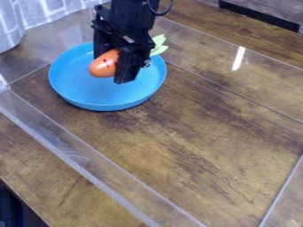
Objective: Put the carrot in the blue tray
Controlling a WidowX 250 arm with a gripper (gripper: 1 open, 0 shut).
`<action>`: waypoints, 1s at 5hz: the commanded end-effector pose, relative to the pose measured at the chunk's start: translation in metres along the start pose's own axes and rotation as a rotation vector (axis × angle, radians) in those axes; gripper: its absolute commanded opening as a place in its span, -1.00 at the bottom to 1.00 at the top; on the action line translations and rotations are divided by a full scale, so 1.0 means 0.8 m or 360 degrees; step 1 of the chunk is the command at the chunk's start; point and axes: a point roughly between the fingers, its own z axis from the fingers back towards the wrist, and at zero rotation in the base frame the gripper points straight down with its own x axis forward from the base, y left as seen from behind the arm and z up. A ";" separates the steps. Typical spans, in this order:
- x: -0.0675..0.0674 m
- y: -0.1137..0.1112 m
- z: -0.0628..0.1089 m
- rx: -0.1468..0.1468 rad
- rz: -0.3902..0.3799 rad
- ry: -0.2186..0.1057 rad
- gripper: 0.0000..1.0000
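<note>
The orange carrot [105, 63] hangs over the round blue tray [83, 91], with its light green top [159, 44] poking out behind the arm. My black gripper [119, 66] points down and is shut on the carrot, above the tray's far half. Whether the carrot touches the tray floor I cannot tell.
The tray sits at the back left of a dark wooden table [201, 133] with a shiny surface. Clear plastic sheet edges [71, 146] run across the table in front and at the left.
</note>
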 end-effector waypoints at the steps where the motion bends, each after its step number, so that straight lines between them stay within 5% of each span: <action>1: 0.006 0.015 0.016 0.0028 0.0043 -0.0082 -1.00; 5: 0.012 0.017 0.008 0.0026 0.0031 -0.0063 -1.00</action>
